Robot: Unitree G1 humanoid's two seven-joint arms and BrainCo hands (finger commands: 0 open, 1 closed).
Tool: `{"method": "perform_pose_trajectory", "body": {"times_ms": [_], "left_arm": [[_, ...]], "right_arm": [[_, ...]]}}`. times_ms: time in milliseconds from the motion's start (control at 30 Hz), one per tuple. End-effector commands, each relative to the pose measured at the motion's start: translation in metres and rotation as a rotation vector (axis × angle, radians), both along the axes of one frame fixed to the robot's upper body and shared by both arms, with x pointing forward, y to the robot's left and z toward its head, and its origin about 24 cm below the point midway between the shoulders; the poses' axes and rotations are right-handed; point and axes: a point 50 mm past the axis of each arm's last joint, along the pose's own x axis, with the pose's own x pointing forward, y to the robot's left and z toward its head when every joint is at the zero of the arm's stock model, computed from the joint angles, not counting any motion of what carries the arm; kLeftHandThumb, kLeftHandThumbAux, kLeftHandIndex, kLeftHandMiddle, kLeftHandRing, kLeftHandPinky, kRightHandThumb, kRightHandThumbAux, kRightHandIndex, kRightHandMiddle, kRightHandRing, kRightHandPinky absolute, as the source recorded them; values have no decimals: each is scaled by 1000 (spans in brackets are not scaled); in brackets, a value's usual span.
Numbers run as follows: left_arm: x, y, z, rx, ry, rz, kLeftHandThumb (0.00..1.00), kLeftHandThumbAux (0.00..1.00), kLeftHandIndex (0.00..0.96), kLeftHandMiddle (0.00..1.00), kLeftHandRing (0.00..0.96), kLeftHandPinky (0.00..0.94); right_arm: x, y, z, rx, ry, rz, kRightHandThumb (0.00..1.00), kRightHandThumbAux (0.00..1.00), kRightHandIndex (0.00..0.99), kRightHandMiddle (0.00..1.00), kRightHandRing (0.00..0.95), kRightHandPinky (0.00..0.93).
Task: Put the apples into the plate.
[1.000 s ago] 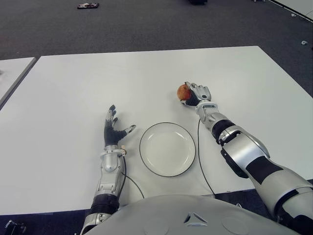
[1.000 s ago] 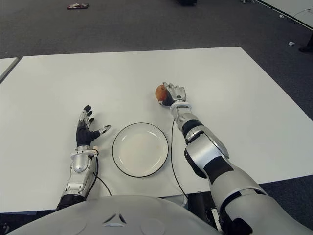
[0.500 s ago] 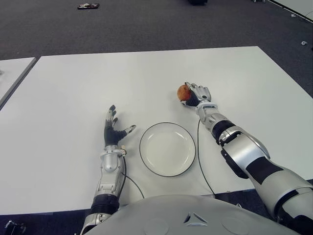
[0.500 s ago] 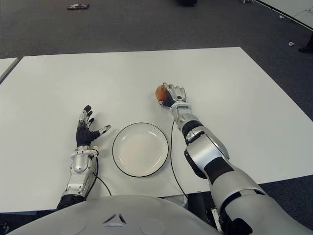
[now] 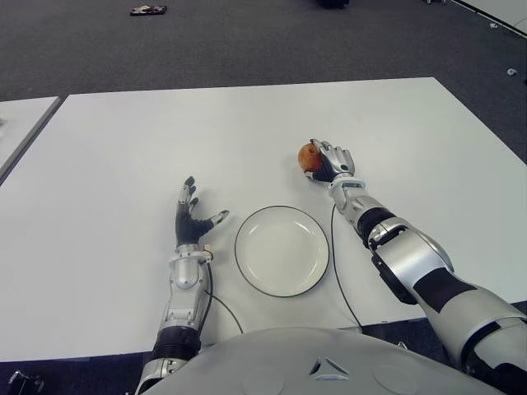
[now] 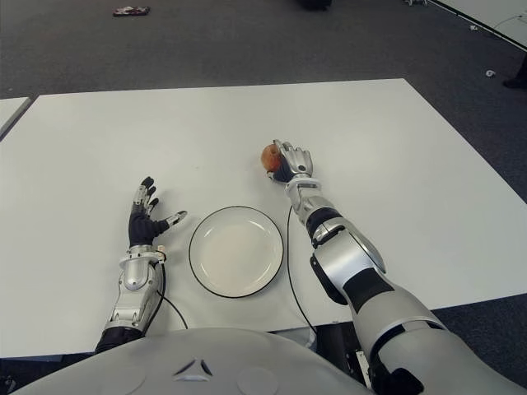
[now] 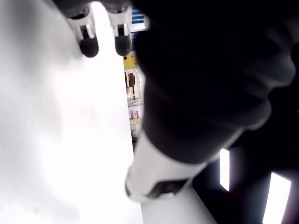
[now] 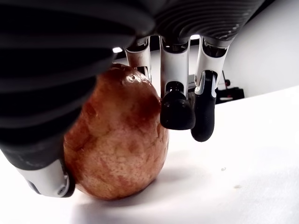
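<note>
R hand (image 5: 331, 162) still wrapped on apple (image 5: 309, 154), fingers slightly more closed; L hand (image 5: 191, 220) unchanged, fingers spread.

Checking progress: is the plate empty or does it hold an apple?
Empty. The plate shows only bare white; the one apple sits on the table beyond it, at the right hand.

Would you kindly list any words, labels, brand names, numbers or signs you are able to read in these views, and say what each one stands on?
No legible text in any view.
Apple, plate, table: no lettering visible.
Right hand, left hand: no readable markings.
Small dark object on the floor: too small to read.
Yellow and white shapes in the left wrist view: too blurred to read.
</note>
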Motion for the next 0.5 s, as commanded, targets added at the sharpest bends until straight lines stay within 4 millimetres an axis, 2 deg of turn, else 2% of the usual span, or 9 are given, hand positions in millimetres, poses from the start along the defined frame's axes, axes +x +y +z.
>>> {"method": "perform_pose_trajectory", "body": {"times_ms": [33, 500], "left_arm": [[0, -1, -5, -2, 28, 5, 0, 476, 0, 21, 20, 41], [4, 0, -6, -7, 35, 4, 0, 473, 0, 18, 18, 38]], "right_arm": [[-23, -4, -31, 23, 147, -25, 722, 714, 438, 805, 810, 740], [-18, 0, -22, 162, 60, -97, 739, 712, 441, 844, 838, 848]]}}
